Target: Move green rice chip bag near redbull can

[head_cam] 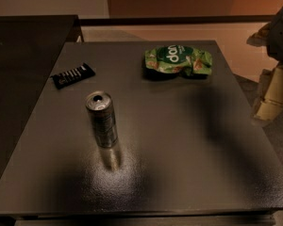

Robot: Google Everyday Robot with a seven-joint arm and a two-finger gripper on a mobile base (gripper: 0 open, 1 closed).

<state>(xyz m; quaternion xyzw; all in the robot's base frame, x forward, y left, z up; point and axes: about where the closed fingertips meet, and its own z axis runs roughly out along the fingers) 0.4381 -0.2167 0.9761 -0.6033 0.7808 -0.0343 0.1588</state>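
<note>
Crinkled light-green rice chip bag (178, 60) sits far back on the dark table (179, 164), well apart from the slim silver redbull can (102, 119). Pale gripper (272, 94) hangs off right, wide open. Pickup not begun; next: reach the bag.

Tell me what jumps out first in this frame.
The green rice chip bag is the brightest thing, lying near the far edge of the dark table. The redbull can stands upright left of centre, well apart from it. The robot's hand hangs at the right edge, off the table.
</note>
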